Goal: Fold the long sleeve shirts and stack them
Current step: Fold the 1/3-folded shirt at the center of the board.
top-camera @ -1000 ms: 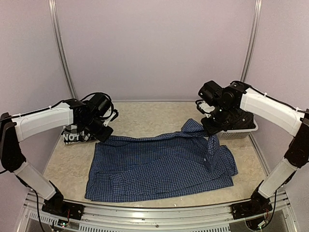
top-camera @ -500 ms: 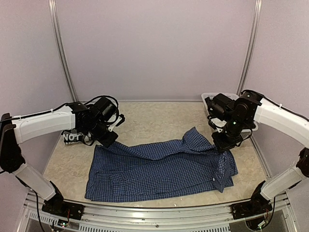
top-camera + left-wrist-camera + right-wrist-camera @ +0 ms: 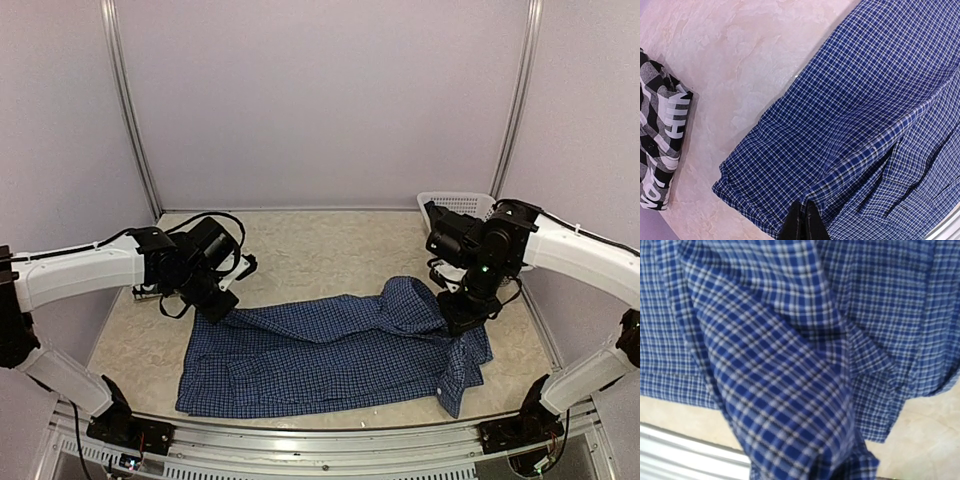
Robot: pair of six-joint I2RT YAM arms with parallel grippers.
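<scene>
The blue checked long sleeve shirt (image 3: 320, 355) lies spread on the table, its far edge lifted into a ridge between both grippers. My left gripper (image 3: 222, 311) is shut on that edge at the shirt's far left; in the left wrist view its black fingertips (image 3: 802, 212) pinch a fold of blue cloth (image 3: 865, 115). My right gripper (image 3: 457, 318) is shut on the far right part. Blue cloth (image 3: 790, 375) drapes over its fingers and hides them in the right wrist view. The black-and-white plaid shirt (image 3: 660, 150) with white letters lies folded to the left, mostly hidden behind my left arm from above.
A white plastic basket (image 3: 458, 204) stands at the back right, behind my right arm. Bare marbled tabletop (image 3: 320, 255) lies beyond the blue shirt. The metal rail of the table's near edge (image 3: 330, 445) runs just below the shirt's hem.
Both grippers have come down and toward the near edge with the blue shirt's far edge, folding it over the body. My left arm now covers most of the plaid shirt.
</scene>
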